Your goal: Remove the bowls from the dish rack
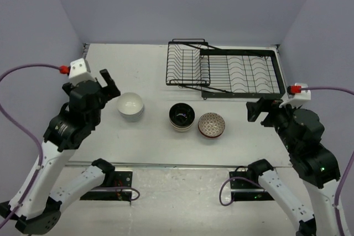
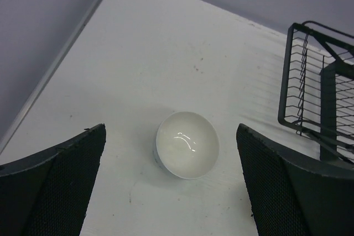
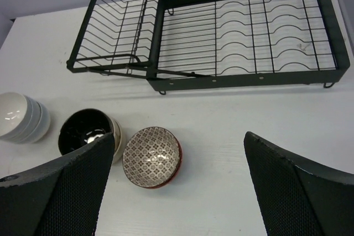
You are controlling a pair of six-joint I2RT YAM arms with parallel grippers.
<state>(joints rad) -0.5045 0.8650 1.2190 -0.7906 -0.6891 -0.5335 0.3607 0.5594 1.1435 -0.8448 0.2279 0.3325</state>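
Looking at this one, both of your hands are spread wide and holding nothing. Your left gripper (image 1: 109,84) hangs above the table (image 1: 149,75) just left of the white bowls (image 1: 131,106), a small stack. On the left wrist view they sit between the fingers (image 2: 61,186). Your right gripper (image 1: 264,111) hovers near the front right corner of the dish rack (image 3: 157,37), which stands at the far side. 3 piles line up on the table in front of the rack: the white ones, a black-inside bowl (image 1: 182,115) topping cream bowls (image 3: 116,134), and just beside it a reddish-brown patterned bowl (image 1: 212,125).
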